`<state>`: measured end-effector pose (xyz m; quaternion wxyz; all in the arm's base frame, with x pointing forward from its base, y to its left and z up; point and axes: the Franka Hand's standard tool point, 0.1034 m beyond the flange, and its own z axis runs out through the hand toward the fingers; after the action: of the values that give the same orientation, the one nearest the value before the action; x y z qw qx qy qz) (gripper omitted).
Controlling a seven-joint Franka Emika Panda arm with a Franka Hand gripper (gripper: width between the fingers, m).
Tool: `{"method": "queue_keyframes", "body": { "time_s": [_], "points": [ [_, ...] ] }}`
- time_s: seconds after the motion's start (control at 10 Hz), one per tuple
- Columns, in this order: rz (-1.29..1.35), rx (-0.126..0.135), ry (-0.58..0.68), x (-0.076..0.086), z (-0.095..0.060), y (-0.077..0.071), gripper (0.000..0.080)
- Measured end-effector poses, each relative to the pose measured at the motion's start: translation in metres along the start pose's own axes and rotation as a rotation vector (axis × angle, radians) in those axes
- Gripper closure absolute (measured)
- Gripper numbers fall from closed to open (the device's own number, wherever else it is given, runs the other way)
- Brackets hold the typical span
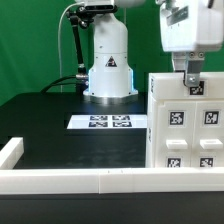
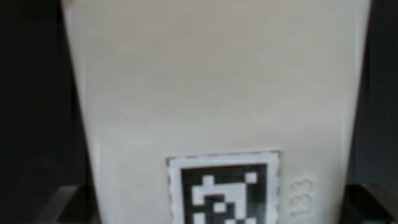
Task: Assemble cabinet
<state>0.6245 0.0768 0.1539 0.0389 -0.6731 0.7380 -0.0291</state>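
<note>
Cabinet (image 1: 186, 122) stood upright at the exterior view's right, on the black table (image 1: 50, 120), touching or just behind the white front rail (image 1: 80, 179); tags and small blocks showed on its facing side. Gripper (image 1: 190, 83) came down onto the cabinet's top edge; fingers appeared to straddle that edge, but a firm grip couldn't be told. Wrist view was filled by a white cabinet panel (image 2: 196, 90) with one tag low down. Marker board (image 1: 108, 122) lay flat beside the cabinet, before the robot base (image 1: 108, 70).
</note>
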Motion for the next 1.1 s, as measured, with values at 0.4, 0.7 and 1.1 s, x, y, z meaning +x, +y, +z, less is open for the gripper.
{"method": "queue_keyframes", "body": {
  "time_s": [0.4, 0.7, 1.1],
  "points": [
    [0.236, -0.011, -0.031, -0.001, 0.000, 0.001, 0.0235],
    [0.222, -0.012, -0.041, -0.003, 0.000, 0.001, 0.0142],
    [0.172, 0.006, -0.064, -0.007, -0.012, -0.003, 0.0003]
  ]
}}
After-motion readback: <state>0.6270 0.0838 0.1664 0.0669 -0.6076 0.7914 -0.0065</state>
